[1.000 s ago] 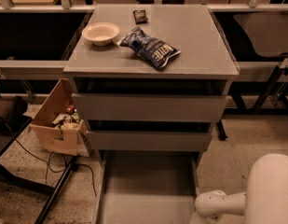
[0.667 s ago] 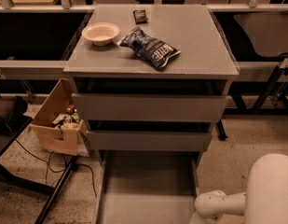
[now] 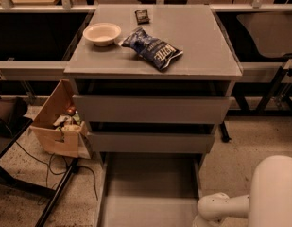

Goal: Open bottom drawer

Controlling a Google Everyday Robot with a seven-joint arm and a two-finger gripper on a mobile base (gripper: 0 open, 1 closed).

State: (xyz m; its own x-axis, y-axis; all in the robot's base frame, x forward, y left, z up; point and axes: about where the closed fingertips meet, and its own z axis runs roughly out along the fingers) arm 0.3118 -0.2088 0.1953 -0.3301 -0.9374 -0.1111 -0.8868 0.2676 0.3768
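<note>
Looking down at the grey cabinet, I am seeing the bottom drawer (image 3: 148,193) standing pulled out toward me, its shallow tray running from under the middle drawer front (image 3: 150,142) to the lower edge. My white arm (image 3: 221,206) is hanging at lower right, just beside the tray. My jaws are lying past the frame edge; apart or together, I cannot tell. A bowl (image 3: 102,33) and chip bag (image 3: 152,48) are resting on the surface (image 3: 197,51).

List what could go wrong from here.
The bottom drawer juts far out, and the robot's white arm sits close by its right rail; pulling away could knock it.
The pincer is out of view, so its distance from the drawer cannot be checked.
Floor cables lie near the drawer's left side and might snag the base.
</note>
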